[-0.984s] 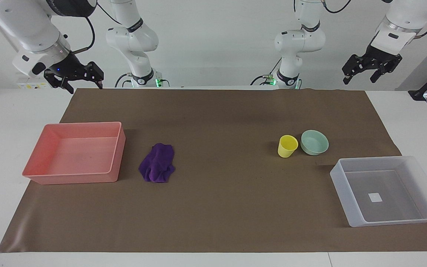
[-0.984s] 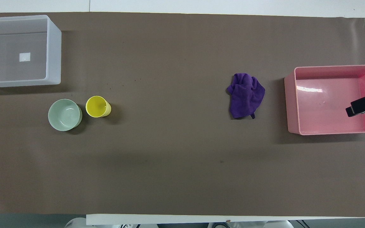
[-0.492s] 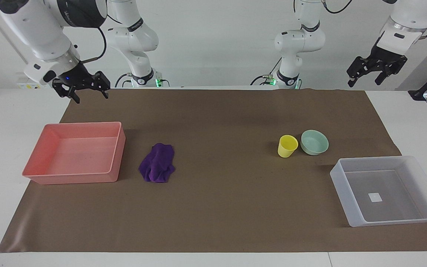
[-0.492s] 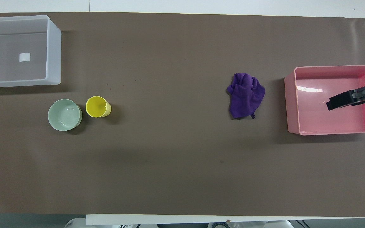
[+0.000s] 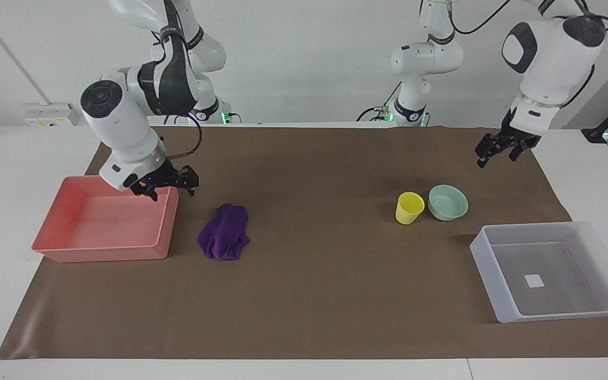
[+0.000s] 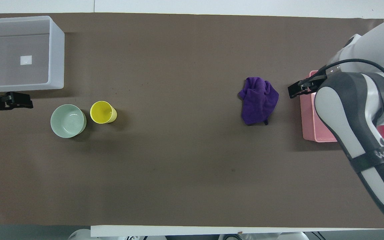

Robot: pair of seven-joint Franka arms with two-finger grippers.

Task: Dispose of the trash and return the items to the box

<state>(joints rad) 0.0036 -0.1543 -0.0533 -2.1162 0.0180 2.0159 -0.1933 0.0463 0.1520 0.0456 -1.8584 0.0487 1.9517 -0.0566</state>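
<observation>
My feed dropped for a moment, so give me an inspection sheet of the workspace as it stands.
Surface: brown mat on a white table.
Job's things: purple cloth beside the pink tray; yellow cup beside the green bowl, both upright and nearer the robots than the clear box; nothing seen in box or tray.
Clutter: nothing seen.
Grippers: right end effector open over the tray's corner nearest the cloth; left end effector open over bare mat, beside the bowl; neither holds anything.
Cables: black cable looped at the right wrist.
Surroundings: white wall.
</observation>
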